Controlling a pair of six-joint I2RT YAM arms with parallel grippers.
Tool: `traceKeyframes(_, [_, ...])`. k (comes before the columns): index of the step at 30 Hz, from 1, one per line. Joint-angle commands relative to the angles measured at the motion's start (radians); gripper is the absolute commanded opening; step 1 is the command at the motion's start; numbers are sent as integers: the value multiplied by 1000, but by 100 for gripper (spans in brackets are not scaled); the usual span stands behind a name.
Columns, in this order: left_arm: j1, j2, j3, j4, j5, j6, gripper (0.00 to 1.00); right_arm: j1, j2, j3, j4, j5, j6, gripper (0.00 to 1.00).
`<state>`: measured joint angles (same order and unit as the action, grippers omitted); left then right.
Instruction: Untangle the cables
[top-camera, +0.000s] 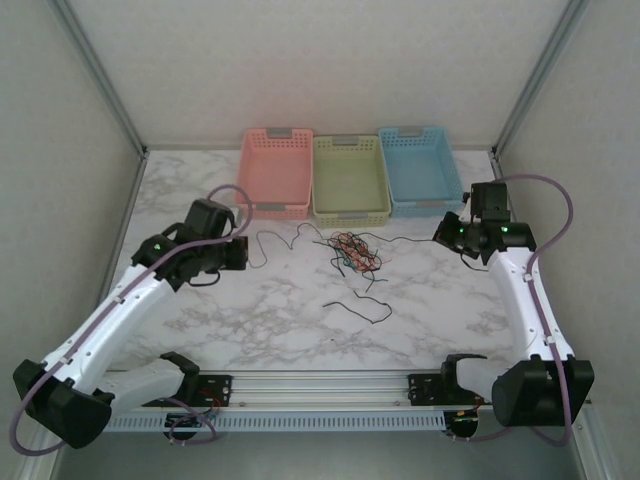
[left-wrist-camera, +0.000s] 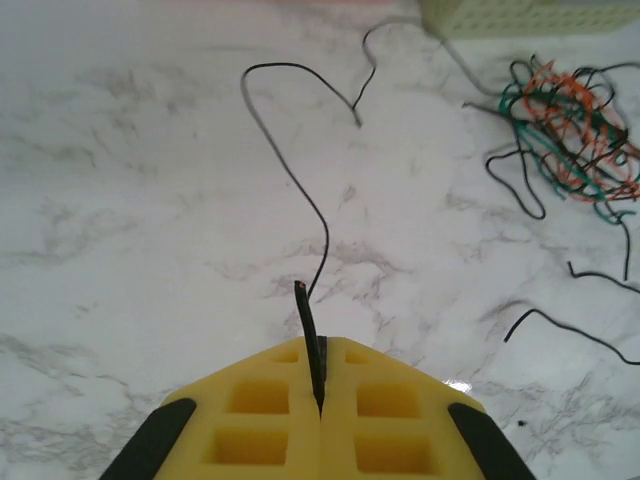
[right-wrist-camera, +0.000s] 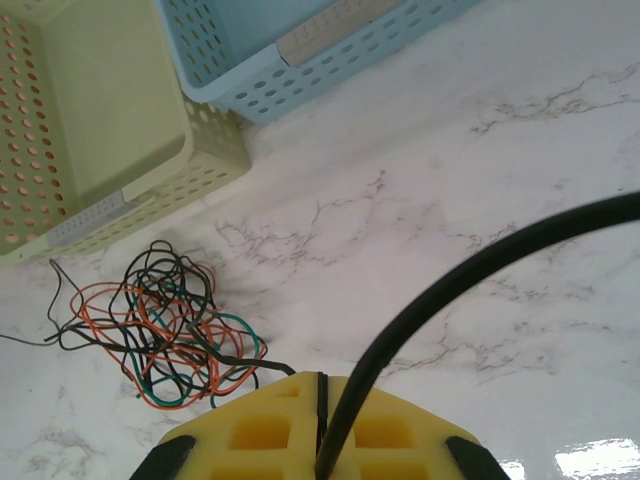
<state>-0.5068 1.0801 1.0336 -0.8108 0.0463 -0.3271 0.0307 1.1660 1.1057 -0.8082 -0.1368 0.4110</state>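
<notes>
**Top view.** White marble-patterned table (top-camera: 250, 320). Along its 12 o'clock edge, three perforated plastic baskets side by side: pink basket (top-camera: 275, 211) toward 11, pale green basket (top-camera: 350, 216) at 12, light blue basket (top-camera: 425, 207) toward 1.

Near table centre, just at 6 o'clock of the green basket: tangle of thin black, orange, red and green cables (top-camera: 355, 252), heaped in a loose knot on the marble. At 6 o'clock of the tangle and apart from it: short black cable (top-camera: 362, 308), lying alone in a shallow wave.

At 9 o'clock of the tangle: left gripper (top-camera: 245, 252), pointing toward 3 o'clock. At 3 o'clock of the tangle: right gripper (top-camera: 442, 234), pointing toward 9 o'clock.

**Left wrist view.** Yellow gridded pads (left-wrist-camera: 260, 440) pressed flat together, pinching the long black cable (left-wrist-camera: 309, 335) in the seam. Red-tipped end standing just past the pads. Remainder snaking over the marble toward 12 o'clock and looping at 11. Whether joined to the tangle at 2 o'clock, not discernible.

**Right wrist view.** Yellow pads closed seam to seam, nipping the trailing black cable (right-wrist-camera: 272, 364), leading from the seam toward 9 o'clock straight into the tangle. Blurred black strand (right-wrist-camera: 450, 285), close to the lens, arching from the seam toward 3 o'clock. Whether part of the same cable, not discernible. Green and blue baskets at 11 and 12 o'clock, beyond the tangle.
</notes>
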Motion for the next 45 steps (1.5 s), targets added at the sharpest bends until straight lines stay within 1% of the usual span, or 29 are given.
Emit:
traceKeyframes(1, [1,-18,-75,108,58,-62,0,6,-15,-18,-17,-28,1,0])
traceKeyframes(2, [-4,-2,-87,112,50,-63,2,7,-15,-18,-15,-28,0,0])
traceKeyframes(4, [-12,40,-74,70,3,-52,10,7,-11,-18,-14,-28,3,0])
traceKeyframes(5, [-15,56,-65,44,-16,-40,23,7,-7,-17,-14,-28,3,0])
traceKeyframes(6, [-15,61,-59,22,-36,-33,44,8,-4,-14,-15,-28,2,0])
traceKeyframes(8, [-15,51,-51,-4,-86,-29,68,7,-2,-10,-17,-33,1,0])
traceKeyframes(9, [-15,45,-42,-17,-101,-25,77,8,-3,-9,-18,-32,1,0])
traceKeyframes(10, [-15,45,-28,-30,-110,-18,81,7,-5,-7,-20,-31,1,0])
traceKeyframes(11, [-15,47,-6,-48,-121,-10,83,8,-7,-7,-19,-32,1,0])
traceKeyframes(16, [-19,99,98,-53,-82,36,85,9,-5,-7,-22,-34,0,0])
traceKeyframes(18, [-27,154,132,-4,-25,63,84,10,-8,-10,-22,-36,0,0])
traceKeyframes(20, [-32,258,170,69,32,94,83,10,-9,-14,-20,-36,2,0])
traceKeyframes(21, [-32,323,203,75,45,104,82,12,-7,-14,-20,-36,3,0])
traceKeyframes(23, [-42,488,297,65,47,138,80,12,-5,-9,-21,-37,1,0])
traceKeyframes(25, [-48,612,373,63,50,160,79,12,-3,-3,-27,-35,-3,0])
traceKeyframes(29, [-60,780,480,71,40,198,76,11,-2,0,-31,-29,-8,0])
traceKeyframes(33, [-64,873,520,90,19,204,70,11,8,-3,-25,-34,-7,0])
traceKeyframes(36, [-67,898,492,144,-42,195,65,12,10,0,-25,-35,-11,0])
traceKeyframes(39, [-73,912,464,206,-91,194,62,13,17,3,-23,-36,-11,0])
traceKeyframes(40, [-74,917,458,225,-107,192,60,12,20,5,-23,-38,-12,0])
traceKeyframes(43, [-78,937,454,267,-123,195,57,14,21,2,-21,-39,-12,0])
traceKeyframes(45, [-78,956,467,272,-112,192,55,14,20,0,-22,-38,-13,0])
